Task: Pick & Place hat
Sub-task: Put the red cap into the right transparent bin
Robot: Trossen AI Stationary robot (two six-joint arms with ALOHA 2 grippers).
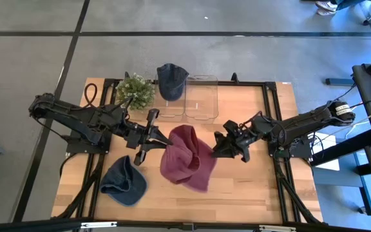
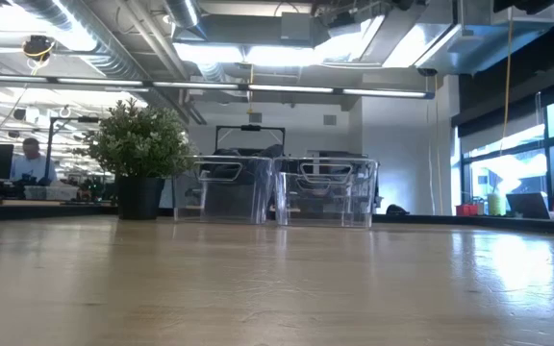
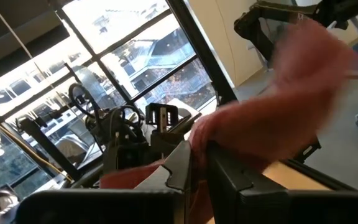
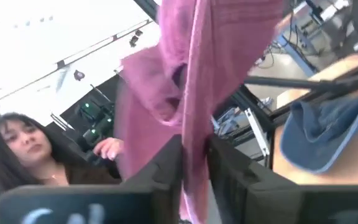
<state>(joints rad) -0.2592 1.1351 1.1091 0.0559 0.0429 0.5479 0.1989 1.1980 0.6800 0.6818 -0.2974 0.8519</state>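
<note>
No text, label or number can be read anywhere.

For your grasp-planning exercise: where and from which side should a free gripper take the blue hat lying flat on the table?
Grip the blue hat at its raised rolled rim, coming from above on the left arm's side: it lies slumped and open, offering a pinchable fabric edge.

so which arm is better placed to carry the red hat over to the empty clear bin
The left arm: its gripper clamps the red hat. The right is opening to let go of it.
</note>
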